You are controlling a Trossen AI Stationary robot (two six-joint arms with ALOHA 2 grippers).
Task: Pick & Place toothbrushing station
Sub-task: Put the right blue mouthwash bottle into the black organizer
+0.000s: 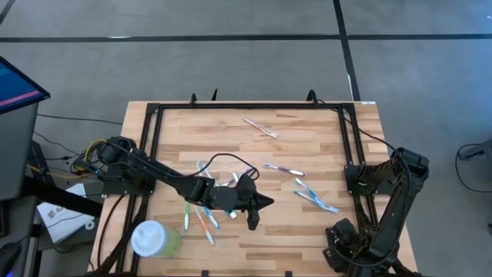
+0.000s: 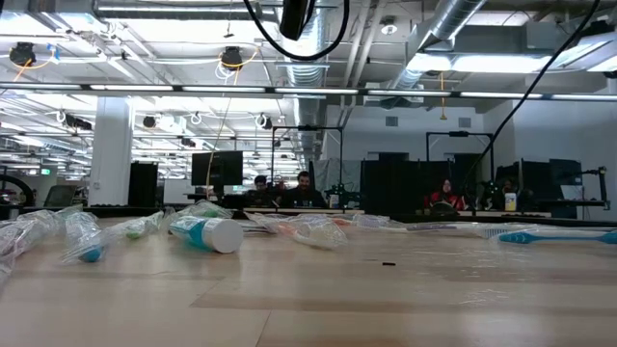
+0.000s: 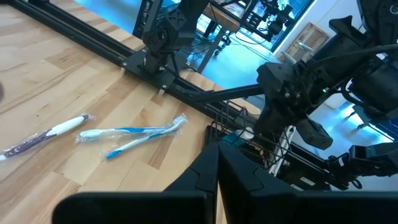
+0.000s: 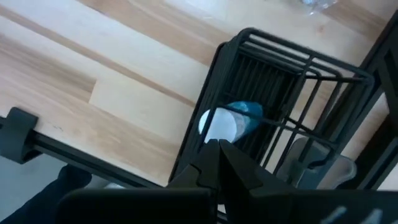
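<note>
Overhead, left gripper reaches out high across the middle of the pale butcher-block wooden desk, jaws closed on nothing. Right gripper is folded back at the desk's near right corner, jaws pressed together and empty, hanging just above the toothbrushing station, a small black wire-grid holder. That holder sits at the right near corner beside the black metal frame rail. A white-capped blue tube lies inside it. Wrapped blue-and-white toothbrushes lie scattered mid-desk, others under the left arm. Pale green cup with white lid stands at the near left corner.
</note>
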